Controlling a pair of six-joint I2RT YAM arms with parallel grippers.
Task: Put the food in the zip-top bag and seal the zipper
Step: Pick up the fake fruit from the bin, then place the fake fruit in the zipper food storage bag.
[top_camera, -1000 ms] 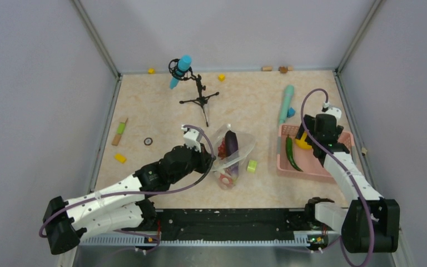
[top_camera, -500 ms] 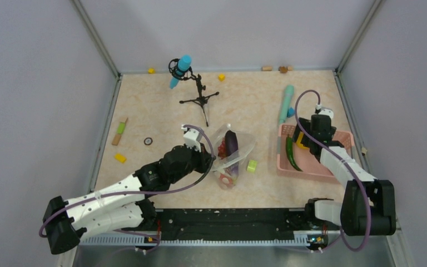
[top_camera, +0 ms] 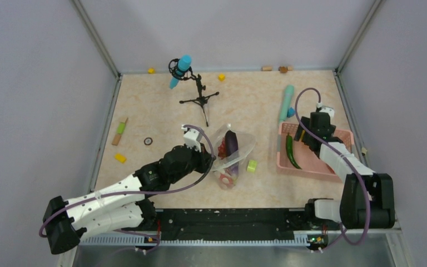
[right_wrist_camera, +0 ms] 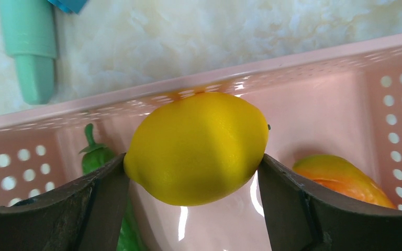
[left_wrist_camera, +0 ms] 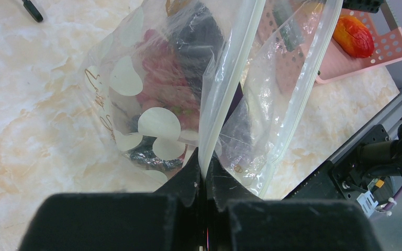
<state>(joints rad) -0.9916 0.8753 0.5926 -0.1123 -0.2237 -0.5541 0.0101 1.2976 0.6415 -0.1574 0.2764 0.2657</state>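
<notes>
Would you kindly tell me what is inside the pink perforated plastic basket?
A yellow toy lemon between the right gripper's fingers, a green toy pepper and an orange-red piece. Anything beneath the lemon is covered.

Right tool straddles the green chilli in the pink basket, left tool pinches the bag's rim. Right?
No: the right wrist view shows the right tool straddling the yellow lemon in the pink basket; the green chilli lies beside it. The left tool pinches the rim of the bag.

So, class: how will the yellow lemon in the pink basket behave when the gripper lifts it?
The lemon looks glossy and rounded, so it could slip from the right gripper. No denting shows where the fingers touch, so probably rigid. Released, it would likely roll.
</notes>
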